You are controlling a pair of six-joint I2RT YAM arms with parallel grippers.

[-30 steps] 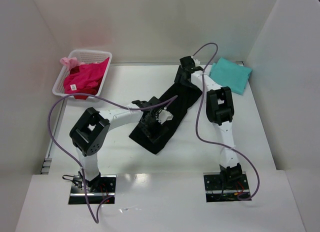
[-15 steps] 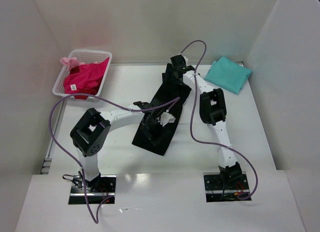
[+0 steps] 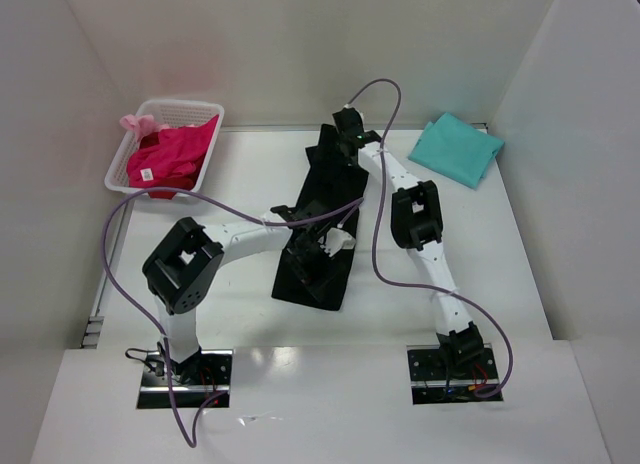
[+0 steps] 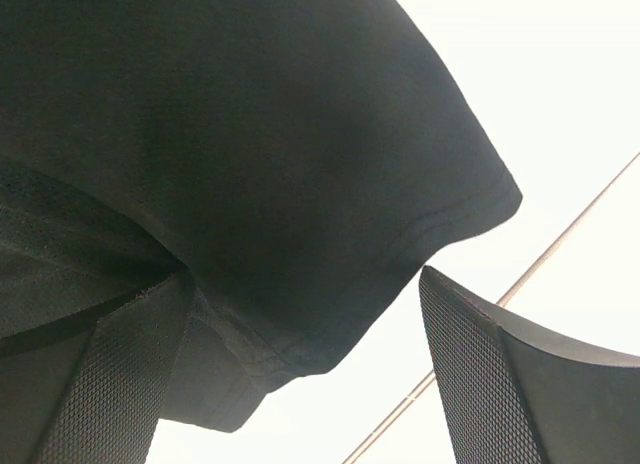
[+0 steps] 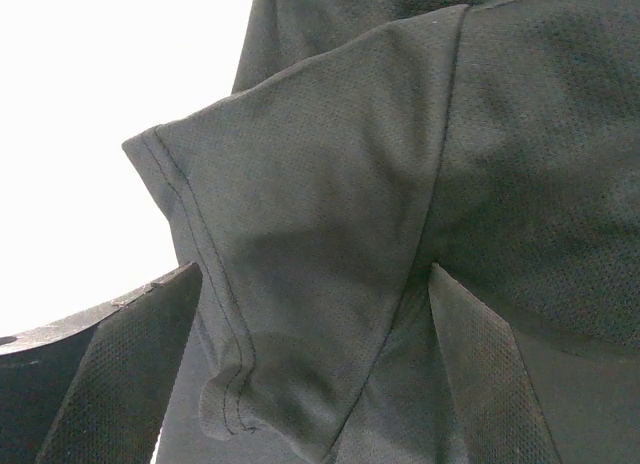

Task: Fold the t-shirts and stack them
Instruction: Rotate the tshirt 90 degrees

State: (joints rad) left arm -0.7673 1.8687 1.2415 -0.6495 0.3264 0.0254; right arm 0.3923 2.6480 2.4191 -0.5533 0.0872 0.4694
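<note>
Top external view: at far left, a white basket [image 3: 117,174] holds the pink shirt [image 3: 168,154]. The left arm bends rightward, and the left gripper [image 3: 320,248] gapes over the black shirt [image 3: 312,284]. That shirt lies mid-table, lengthwise near to far. The right arm stretches to the shirt's far end, the right gripper [image 3: 338,146] likewise spread. The teal shirt [image 3: 458,150] lies folded at far right.
</note>
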